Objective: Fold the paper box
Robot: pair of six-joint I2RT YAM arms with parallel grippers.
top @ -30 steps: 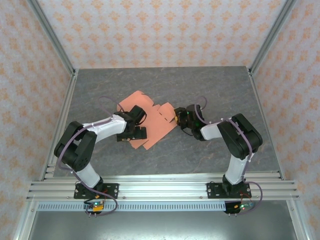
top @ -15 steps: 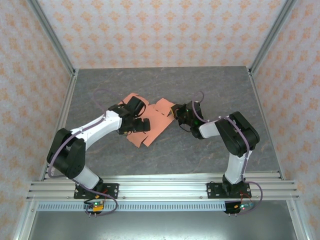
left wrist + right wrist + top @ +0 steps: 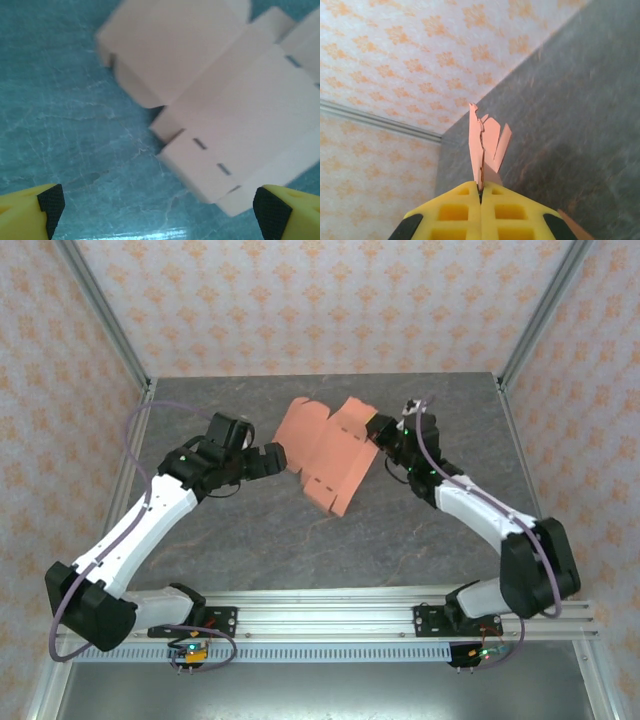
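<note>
One thin card sheet — the paper box point(image 3: 330, 455) — hangs over the table point(image 3: 420, 540) centre, apparently clear of it, its right edge clamped in the right gripper point(image 3: 481, 192). The left gripper point(image 3: 268, 460) stands spread wide, empty, just beside it. Expect light, floppy, crease-prone stock: grip panel edges near score lines
</note>
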